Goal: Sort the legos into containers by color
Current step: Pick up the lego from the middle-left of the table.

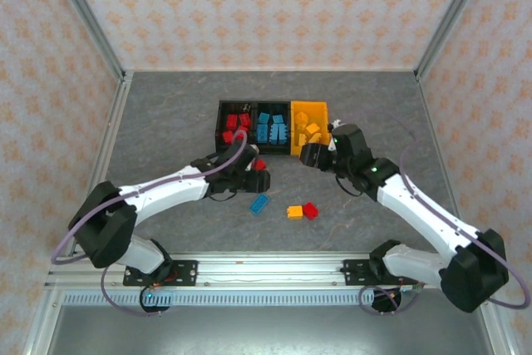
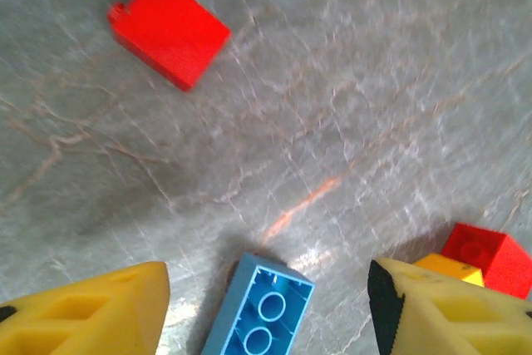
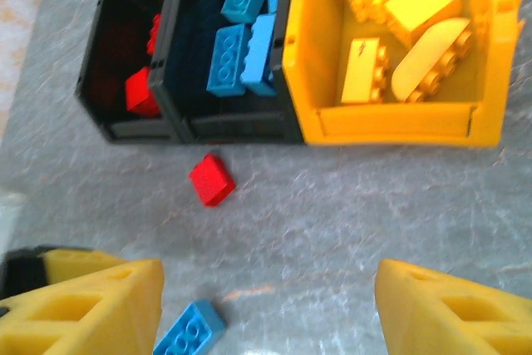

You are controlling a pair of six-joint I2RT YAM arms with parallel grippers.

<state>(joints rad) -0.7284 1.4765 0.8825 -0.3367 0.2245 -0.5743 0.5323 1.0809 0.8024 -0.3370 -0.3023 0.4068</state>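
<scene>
Sorted legos: you had red bricks (image 3: 141,93) in the left black bin (image 3: 133,130), blue bricks (image 3: 226,60) in the middle black bin (image 3: 241,128) and orange-yellow bricks (image 3: 424,6) in the orange-yellow bin (image 3: 399,122).
Bins: the 3 stood joined in 1 row at the far middle of the grey table (image 1: 166,122).
Loose legos: you had 4 on the table. A loose red brick (image 3: 211,179) lay just in front of the black bins. A blue brick (image 2: 259,318) lay nearer to the arms. An orange-yellow brick (image 1: 294,211) touched a second red brick (image 1: 310,210) to the right of the blue one.
Left gripper (image 2: 268,280): it was released, the yellow fingers (image 2: 100,309) wide apart. In your left wrist view the blue brick lay between them and touched neither.
Right gripper (image 3: 268,276): it was released too and held nothing. It was above bare table in front of the bins, close to the orange-yellow one.
</scene>
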